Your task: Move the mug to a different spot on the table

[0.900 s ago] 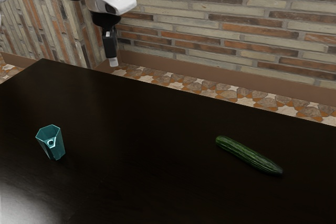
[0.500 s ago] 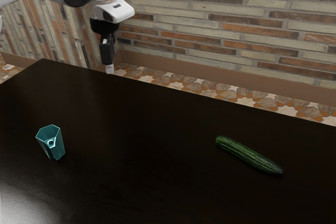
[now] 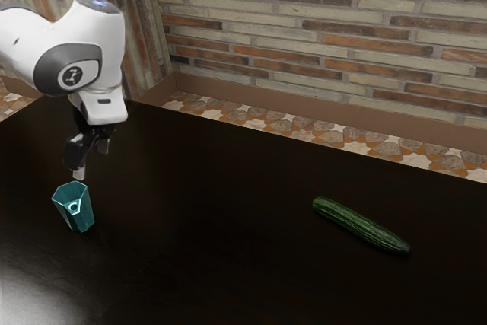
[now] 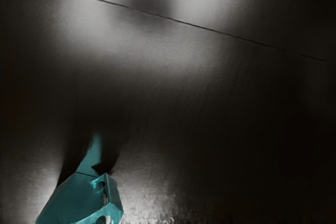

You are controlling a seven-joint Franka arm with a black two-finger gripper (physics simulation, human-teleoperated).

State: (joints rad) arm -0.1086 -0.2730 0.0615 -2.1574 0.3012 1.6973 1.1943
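Note:
A small teal mug (image 3: 74, 205) stands upright near the table's edge at the exterior view's left, its handle facing the camera. My gripper (image 3: 77, 175) hangs just above the mug's rim, pointing down, a short gap away from it. In the wrist view the teal mug (image 4: 81, 198) lies right under my hand, with its handle in sight. Nothing is held.
A dark green cucumber (image 3: 361, 224) lies on the dark table (image 3: 228, 188) well off toward the exterior view's right. A brick wall (image 3: 319, 20) and a tiled ledge run behind the table. Bare dark surface lies between mug and cucumber.
My arm has swung from the back of the table, near the wall, forward and down toward the exterior view's left, ending just above the mug. Mug and cucumber have not moved.

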